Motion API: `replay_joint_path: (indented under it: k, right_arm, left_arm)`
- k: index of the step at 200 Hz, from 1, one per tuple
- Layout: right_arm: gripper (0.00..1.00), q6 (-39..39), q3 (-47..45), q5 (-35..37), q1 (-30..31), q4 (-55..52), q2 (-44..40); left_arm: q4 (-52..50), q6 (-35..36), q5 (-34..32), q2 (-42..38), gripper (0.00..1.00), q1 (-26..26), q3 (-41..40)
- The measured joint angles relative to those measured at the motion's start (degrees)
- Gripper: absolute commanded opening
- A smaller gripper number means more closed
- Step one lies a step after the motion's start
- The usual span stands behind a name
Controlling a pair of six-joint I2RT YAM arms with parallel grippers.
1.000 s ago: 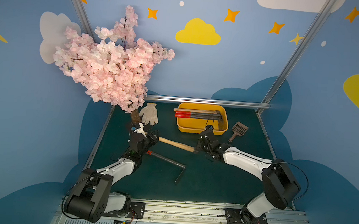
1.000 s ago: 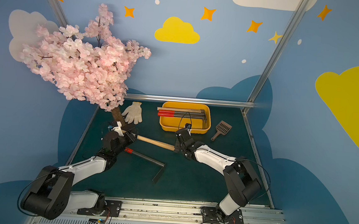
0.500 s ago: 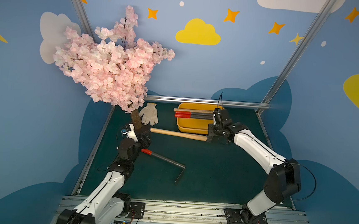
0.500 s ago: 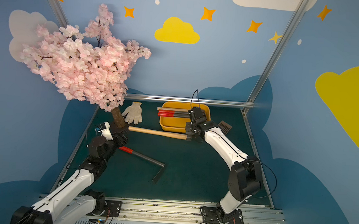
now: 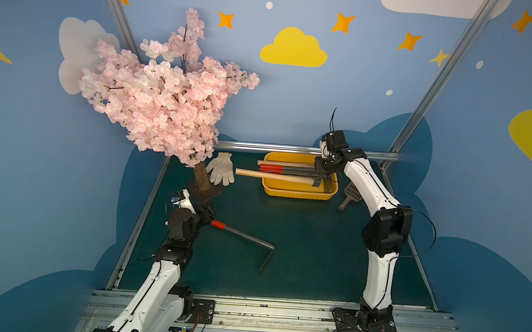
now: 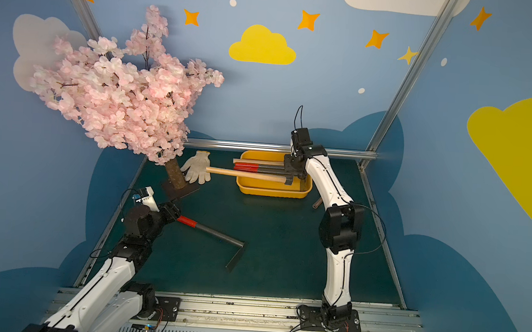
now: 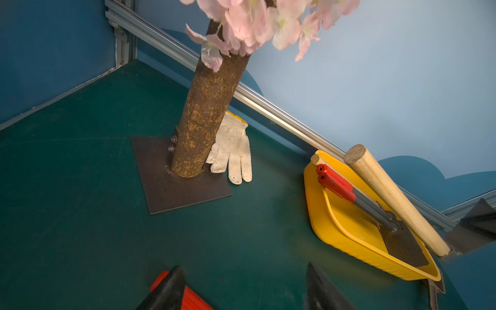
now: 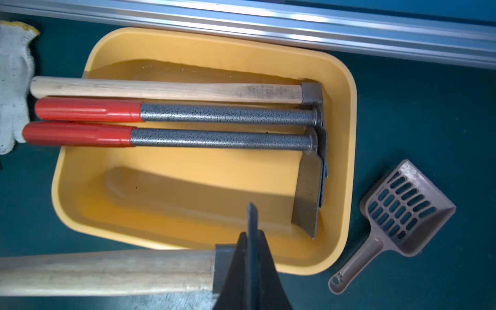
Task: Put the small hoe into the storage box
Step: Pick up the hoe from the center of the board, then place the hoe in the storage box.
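Right wrist view: the small hoe (image 8: 107,271) hangs over the near side of the storage box (image 8: 346,150). Its blade is pinched in the tightly closed right claw (image 8: 252,233). Its wooden handle runs parallel to the three hoes (image 8: 214,115) inside and reaches past the wall toward the glove (image 8: 10,80). A straight descent should seat it. The left claw (image 7: 243,271), spread and empty, sits well apart beside a red-gripped hoe (image 5: 244,234) on the counter (image 5: 300,255).

We can read no words, numbers or brand names anywhere in these views. The one sign we can make out is a small paw-print mark (image 8: 337,280) moulded into the handle end of the brown slotted scoop (image 8: 408,209) lying on the counter (image 8: 429,120). Any print on the boards by the base rail is too small to read.
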Motion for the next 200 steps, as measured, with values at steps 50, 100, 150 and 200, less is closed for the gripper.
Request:
replay_joint_path:
  k: [50,100,150,200]
  right_arm:
    - [0.0,-2.8,11.2,-2.4,-3.6,-6.5,10.5]
    - [0.0,-4.5,11.2,-3.1,-6.4,-9.1,12.7]
    - [0.0,-6.0,11.7,-3.4,-7.2,-8.8,14.2]
    - [0.0,-7.1,11.9,-3.5,-7.2,-6.4,17.6]
  left_arm:
    - [-0.9,0.7,-0.1,-2.4,0.71,0.1,0.0]
    - [-1.7,0.8,0.0,-1.6,0.71,0.2,0.0]
    - [-2.0,0.8,0.0,-1.3,0.71,0.2,0.0]
    - [-2.5,0.8,0.0,-1.3,0.71,0.2,0.0]
